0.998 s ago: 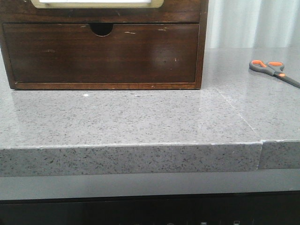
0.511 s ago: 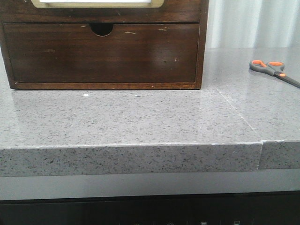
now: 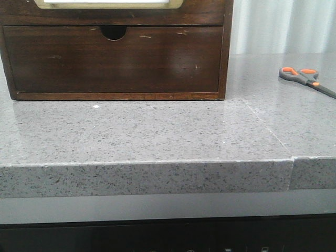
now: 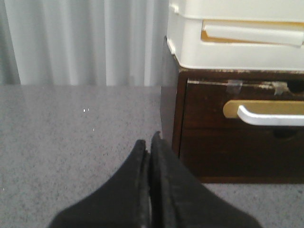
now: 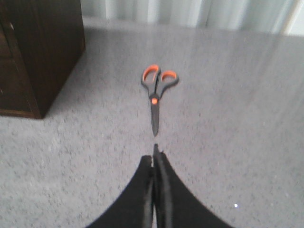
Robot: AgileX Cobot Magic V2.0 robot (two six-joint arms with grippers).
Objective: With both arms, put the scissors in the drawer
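The scissors (image 3: 304, 77), dark grey with orange-lined loops, lie flat on the grey counter at the far right. In the right wrist view the scissors (image 5: 155, 92) lie just ahead of my right gripper (image 5: 156, 154), blade tip toward it, not touching. That gripper is shut and empty. The drawer (image 3: 205, 10) with the white panel in a tan-gold rim shows at the top edge, closed. In the left wrist view the drawer (image 4: 209, 109) is closed; my left gripper (image 4: 148, 142) is shut and empty, near the box's left corner. Neither gripper shows in the front view.
A plain lower drawer front with a half-round notch (image 3: 113, 32) fills the wooden box (image 3: 226, 63). A white plastic case (image 4: 228, 42) sits on top of the box. The grey stone counter (image 3: 157, 131) has a front edge and a seam at the right. Curtains hang behind.
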